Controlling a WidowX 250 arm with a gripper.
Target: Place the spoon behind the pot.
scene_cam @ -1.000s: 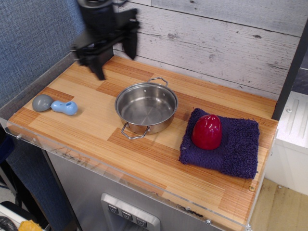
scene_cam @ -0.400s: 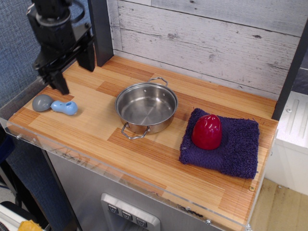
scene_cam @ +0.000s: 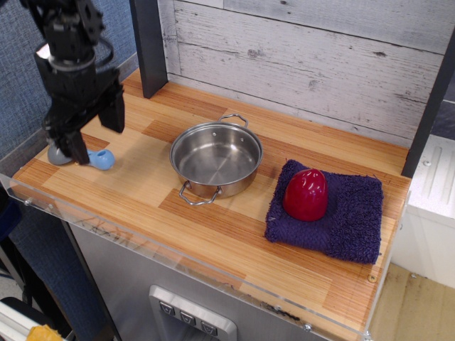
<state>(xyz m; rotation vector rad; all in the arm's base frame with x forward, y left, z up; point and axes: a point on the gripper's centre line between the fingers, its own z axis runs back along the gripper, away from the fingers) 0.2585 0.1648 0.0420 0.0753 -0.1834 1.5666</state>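
Observation:
The spoon (scene_cam: pixel 99 159) lies at the left end of the wooden counter. Its light-blue handle shows, and its grey bowl is partly hidden behind my gripper. The steel pot (scene_cam: pixel 216 158) stands empty at the counter's middle, with its two wire handles at front and back. My gripper (scene_cam: pixel 94 132) hangs just above the spoon with its two black fingers spread apart and nothing between them.
A red dome-shaped object (scene_cam: pixel 306 194) sits on a purple towel (scene_cam: pixel 348 220) at the right. A dark post (scene_cam: pixel 148 46) stands at the back left against the plank wall. The counter's front edge (scene_cam: pixel 178 256) has a clear plastic lip.
My gripper has moved from the back of the counter leftward and forward, then down, and now stands over the spoon. Nothing else has moved.

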